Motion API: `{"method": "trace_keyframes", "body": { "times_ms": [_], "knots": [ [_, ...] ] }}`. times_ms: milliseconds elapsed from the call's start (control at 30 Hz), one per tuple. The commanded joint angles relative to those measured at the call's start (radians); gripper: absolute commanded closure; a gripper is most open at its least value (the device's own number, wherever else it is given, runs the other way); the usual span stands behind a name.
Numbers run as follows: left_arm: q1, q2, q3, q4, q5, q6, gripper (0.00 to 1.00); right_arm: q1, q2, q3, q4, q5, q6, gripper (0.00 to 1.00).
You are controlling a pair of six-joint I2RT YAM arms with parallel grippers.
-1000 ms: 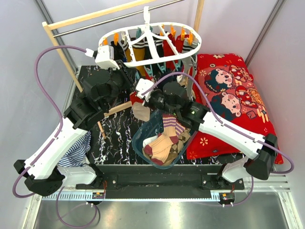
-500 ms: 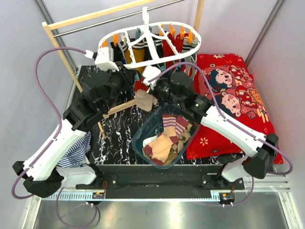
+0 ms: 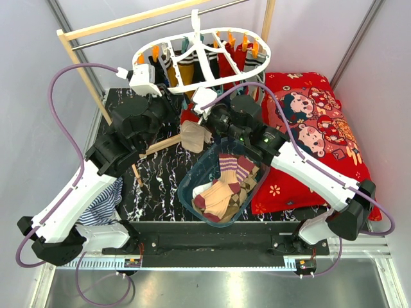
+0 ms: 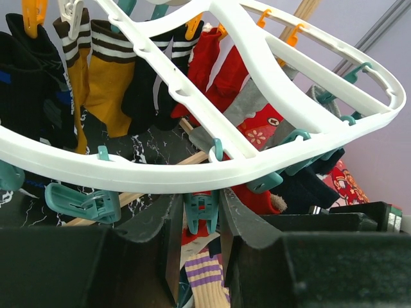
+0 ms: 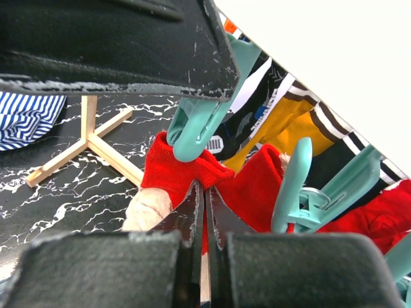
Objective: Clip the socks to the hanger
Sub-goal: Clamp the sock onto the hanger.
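Tabletop [image 3: 153,192] black with white veins, grey walls [image 3: 26,64] around, hanger [image 4: 148,173] above

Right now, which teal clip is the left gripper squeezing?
The teal clip on the hanger's near rim, between the fingers of the left gripper; its neighbours dangle untouched.

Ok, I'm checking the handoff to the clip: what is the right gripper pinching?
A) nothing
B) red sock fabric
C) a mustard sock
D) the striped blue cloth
B: in the right wrist view the right gripper is shut on the red sock, just below a teal clip.
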Motion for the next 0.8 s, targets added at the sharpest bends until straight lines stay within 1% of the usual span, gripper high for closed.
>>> {"method": "trace_keyframes", "body": {
  "times_ms": [0, 267, 567, 767],
  "knots": [
    [0.0, -0.002, 0.003, 0.026, 0.03, 0.039, 1.0, -0.009, -0.005, 0.047, 0.054, -0.035, 0.02, 1.0],
    [0.0, -0.01, -0.017, 0.055, 0.041, 0.079, 1.0, -0.016, -0.004, 0.055, 0.052, -0.051, 0.035, 1.0],
    [0.0, -0.024, -0.041, 0.091, 0.099, 0.1, 1.0, -0.028, -0.001, 0.07, 0.054, -0.074, 0.07, 1.0],
    [0.0, -0.037, -0.053, 0.104, 0.094, 0.133, 1.0, -0.04, -0.001, 0.081, 0.052, -0.11, 0.097, 1.0]
  ]
}}
